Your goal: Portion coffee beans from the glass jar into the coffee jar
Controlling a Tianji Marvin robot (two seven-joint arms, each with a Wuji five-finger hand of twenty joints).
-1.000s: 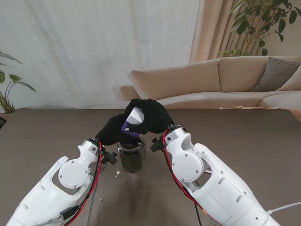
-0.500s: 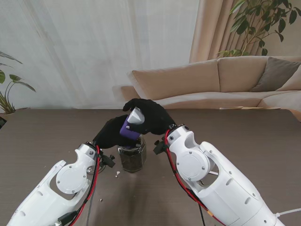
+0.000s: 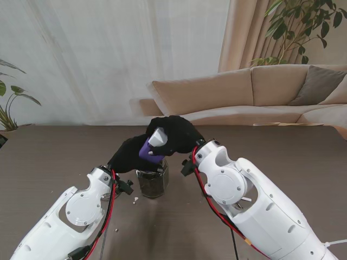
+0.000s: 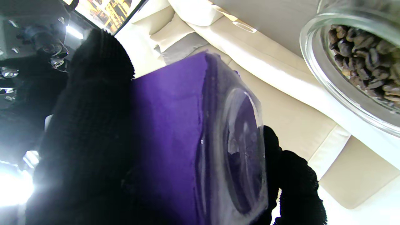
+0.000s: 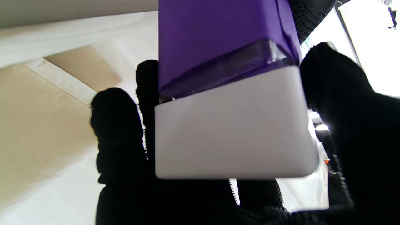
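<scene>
A purple coffee jar (image 3: 147,150) with a white lid (image 3: 157,137) is held tilted in the air by both black-gloved hands. My left hand (image 3: 128,153) is shut on the purple body (image 4: 168,125). My right hand (image 3: 177,134) is closed around the white lid (image 5: 231,131), which sits on the purple body (image 5: 218,37). Directly beneath stands the open glass jar (image 3: 152,183), filled with dark coffee beans. In the left wrist view its rim and beans (image 4: 356,53) are close to the purple jar's clear end.
A few pale specks (image 3: 135,199) lie on the dark table (image 3: 59,157) beside the glass jar on my left. A white cable (image 3: 331,239) runs at the near right. A beige sofa (image 3: 255,97) stands behind the table's far edge.
The purple jar and both hands have shifted slightly to the right and a little lower over the glass jar. Both grips are unchanged.
</scene>
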